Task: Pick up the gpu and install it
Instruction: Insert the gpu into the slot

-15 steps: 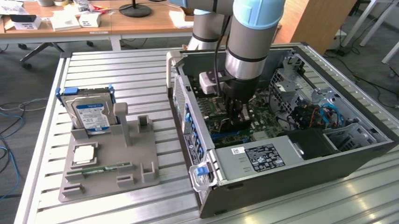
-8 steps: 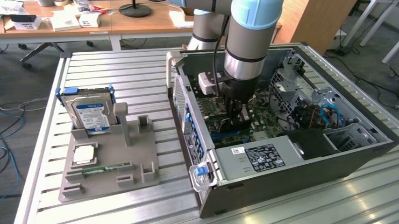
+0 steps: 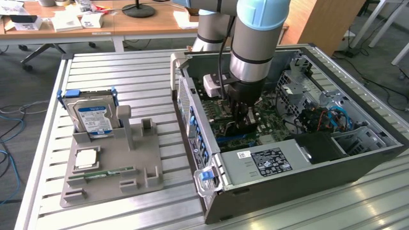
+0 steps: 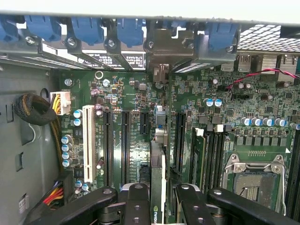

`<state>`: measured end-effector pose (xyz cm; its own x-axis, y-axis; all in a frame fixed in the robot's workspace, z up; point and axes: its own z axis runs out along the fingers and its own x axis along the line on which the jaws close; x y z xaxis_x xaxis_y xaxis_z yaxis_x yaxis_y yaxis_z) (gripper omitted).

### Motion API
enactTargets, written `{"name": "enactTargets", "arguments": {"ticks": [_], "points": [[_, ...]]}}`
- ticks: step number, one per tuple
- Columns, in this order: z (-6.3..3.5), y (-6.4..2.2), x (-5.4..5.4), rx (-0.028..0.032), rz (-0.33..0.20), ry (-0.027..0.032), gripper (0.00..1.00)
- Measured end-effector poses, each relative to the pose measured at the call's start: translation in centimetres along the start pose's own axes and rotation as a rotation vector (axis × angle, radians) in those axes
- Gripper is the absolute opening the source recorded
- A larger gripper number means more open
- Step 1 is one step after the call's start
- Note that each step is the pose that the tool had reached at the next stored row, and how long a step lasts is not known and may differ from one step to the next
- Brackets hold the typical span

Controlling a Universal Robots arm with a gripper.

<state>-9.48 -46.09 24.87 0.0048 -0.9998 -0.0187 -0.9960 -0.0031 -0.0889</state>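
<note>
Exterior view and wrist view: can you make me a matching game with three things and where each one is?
Things:
1. hard drive
2. gpu
3. memory stick

Places:
A. gripped in the hand, above the motherboard
B. on its long edge in the grey holder
C. standing upright in the grey holder

Pairs: 1-C, 2-A, 3-B
</note>
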Motion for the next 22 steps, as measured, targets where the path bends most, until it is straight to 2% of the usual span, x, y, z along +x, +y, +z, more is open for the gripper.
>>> {"name": "enactTargets", "arguments": {"ticks": [6, 10, 22], "points": [[0.02, 0.01, 0.00, 0.0014, 0.000, -0.0001, 0.26], [0.07, 0.07, 0.00, 0.0047, 0.000, 0.0000, 0.26], [0.15, 0.12, 0.01, 0.0073, 0.000, 0.0001, 0.26]]}}
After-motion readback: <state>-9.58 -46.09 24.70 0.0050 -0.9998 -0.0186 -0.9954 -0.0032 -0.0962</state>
